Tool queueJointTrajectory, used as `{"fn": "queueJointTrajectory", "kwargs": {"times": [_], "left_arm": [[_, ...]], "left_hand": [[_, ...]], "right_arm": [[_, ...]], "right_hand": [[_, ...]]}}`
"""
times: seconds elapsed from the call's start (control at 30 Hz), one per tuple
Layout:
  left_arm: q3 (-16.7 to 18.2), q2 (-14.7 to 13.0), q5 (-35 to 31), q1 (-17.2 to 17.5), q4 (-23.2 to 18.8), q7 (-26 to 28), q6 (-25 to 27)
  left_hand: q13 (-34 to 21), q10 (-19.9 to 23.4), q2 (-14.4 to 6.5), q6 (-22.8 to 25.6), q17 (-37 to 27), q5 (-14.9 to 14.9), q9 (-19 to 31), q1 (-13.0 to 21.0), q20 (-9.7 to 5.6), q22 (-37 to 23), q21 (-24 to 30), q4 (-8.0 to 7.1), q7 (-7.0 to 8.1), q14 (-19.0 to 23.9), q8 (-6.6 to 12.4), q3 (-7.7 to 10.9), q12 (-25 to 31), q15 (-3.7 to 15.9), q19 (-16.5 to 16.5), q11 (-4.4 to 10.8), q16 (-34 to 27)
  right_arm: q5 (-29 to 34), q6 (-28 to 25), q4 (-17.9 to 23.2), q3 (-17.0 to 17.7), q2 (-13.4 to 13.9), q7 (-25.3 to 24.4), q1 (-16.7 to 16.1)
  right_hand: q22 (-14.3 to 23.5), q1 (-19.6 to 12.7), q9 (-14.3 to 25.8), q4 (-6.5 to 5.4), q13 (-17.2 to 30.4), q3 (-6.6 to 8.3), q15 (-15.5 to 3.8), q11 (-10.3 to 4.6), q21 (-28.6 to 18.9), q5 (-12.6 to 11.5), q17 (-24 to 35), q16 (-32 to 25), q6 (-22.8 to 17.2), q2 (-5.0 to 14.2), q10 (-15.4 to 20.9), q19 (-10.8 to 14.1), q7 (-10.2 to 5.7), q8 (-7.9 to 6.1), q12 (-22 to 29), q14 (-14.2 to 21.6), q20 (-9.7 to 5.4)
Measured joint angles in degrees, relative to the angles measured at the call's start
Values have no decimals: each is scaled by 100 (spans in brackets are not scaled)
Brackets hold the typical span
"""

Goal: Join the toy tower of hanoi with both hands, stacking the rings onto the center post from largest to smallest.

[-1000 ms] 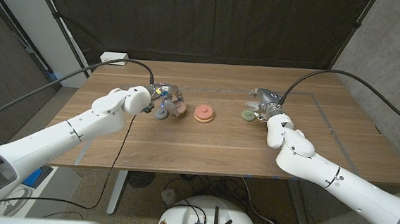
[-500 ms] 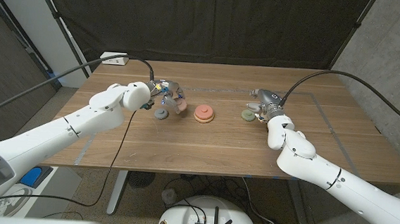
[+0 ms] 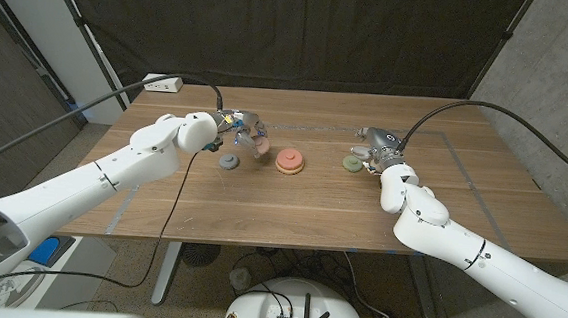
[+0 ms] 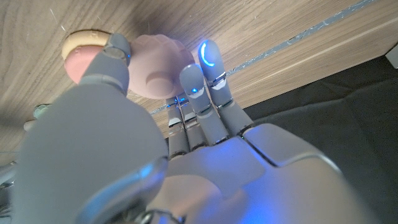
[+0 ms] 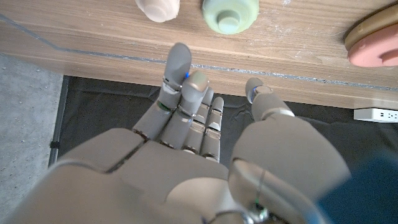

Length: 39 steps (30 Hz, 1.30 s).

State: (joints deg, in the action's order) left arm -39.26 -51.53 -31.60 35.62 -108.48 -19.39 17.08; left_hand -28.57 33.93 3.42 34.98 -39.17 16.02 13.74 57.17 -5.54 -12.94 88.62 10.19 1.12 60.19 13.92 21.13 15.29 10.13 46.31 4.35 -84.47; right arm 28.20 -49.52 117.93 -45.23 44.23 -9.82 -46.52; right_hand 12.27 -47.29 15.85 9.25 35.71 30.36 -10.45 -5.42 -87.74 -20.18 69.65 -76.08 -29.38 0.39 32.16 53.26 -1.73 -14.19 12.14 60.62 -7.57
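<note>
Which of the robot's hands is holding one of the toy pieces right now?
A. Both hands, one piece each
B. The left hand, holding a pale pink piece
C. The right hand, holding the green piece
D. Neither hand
B: the left wrist view shows the left hand gripping a pale pink piece between thumb and fingers, while the right hand holds nothing and the green piece lies on the table beyond its fingertips.

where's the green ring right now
In the head view the green ring lies on the table right of centre, just left of the right hand and right of the stacked base.
</note>
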Motion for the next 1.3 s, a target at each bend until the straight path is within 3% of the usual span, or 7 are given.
{"fn": "queueJointTrajectory", "kwargs": {"times": [1.3], "left_arm": [[-330, 578, -129, -522, 451, -35, -478]], "left_hand": [[-1, 54, 62, 79, -80, 32, 27, 62, 1, -27, 16, 23, 36, 41, -46, 24, -10, -1, -1, 20, 89]], "right_arm": [[-185, 15, -10, 97, 33, -129, -81]], "right_hand": [[13, 32, -1, 0, 29, 47, 0, 0, -18, -44, 9, -64, -71, 30, 62, 21, 10, 0, 0, 40, 21]]}}
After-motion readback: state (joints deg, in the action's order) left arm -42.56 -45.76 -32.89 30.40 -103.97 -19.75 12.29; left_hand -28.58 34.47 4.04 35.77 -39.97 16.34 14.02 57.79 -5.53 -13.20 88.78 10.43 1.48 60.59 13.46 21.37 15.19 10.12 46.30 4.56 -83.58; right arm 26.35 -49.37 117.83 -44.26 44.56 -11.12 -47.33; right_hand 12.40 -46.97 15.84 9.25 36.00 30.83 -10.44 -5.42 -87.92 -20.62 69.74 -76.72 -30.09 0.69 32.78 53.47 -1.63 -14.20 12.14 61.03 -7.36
